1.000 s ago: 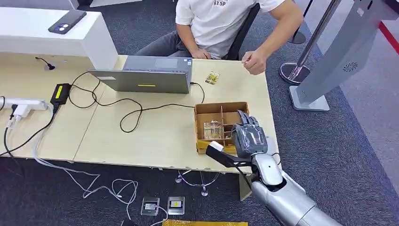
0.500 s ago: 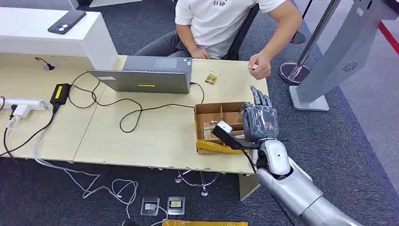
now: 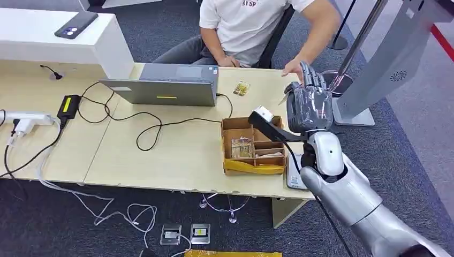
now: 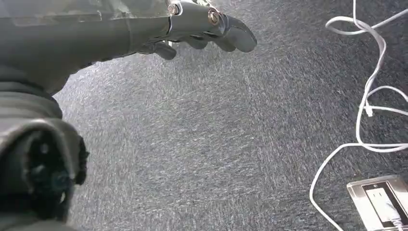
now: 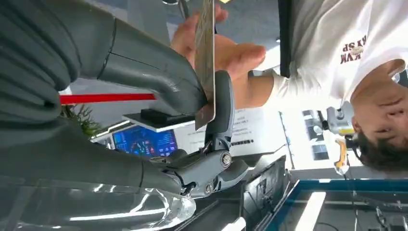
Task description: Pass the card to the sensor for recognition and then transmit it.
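Note:
My right hand (image 3: 308, 104) is raised above the table's far right corner, just beyond the cardboard box (image 3: 227, 140). In the right wrist view it (image 5: 159, 82) pinches a thin card (image 5: 206, 62), seen edge-on, between thumb and finger. A seated person's open hand (image 3: 293, 68) is right behind the card (image 5: 231, 53). A flat white sensor pad (image 3: 293, 172) lies on the table (image 3: 176, 155) beside the box, under my forearm. My left hand (image 4: 207, 26) hangs over the carpet, holding nothing.
The box holds several cards (image 3: 242, 147) in its compartments, and another card (image 3: 242, 88) lies near the laptop (image 3: 171, 85). Cables and a power strip (image 3: 27, 119) cover the left side. A grey kiosk stand (image 3: 385, 64) and a stanchion base (image 3: 342, 80) stand to the right.
My right hand has lifted from over the box and moved away from me, toward the person's hand at the far right corner. The sensor pad under it has come into sight.

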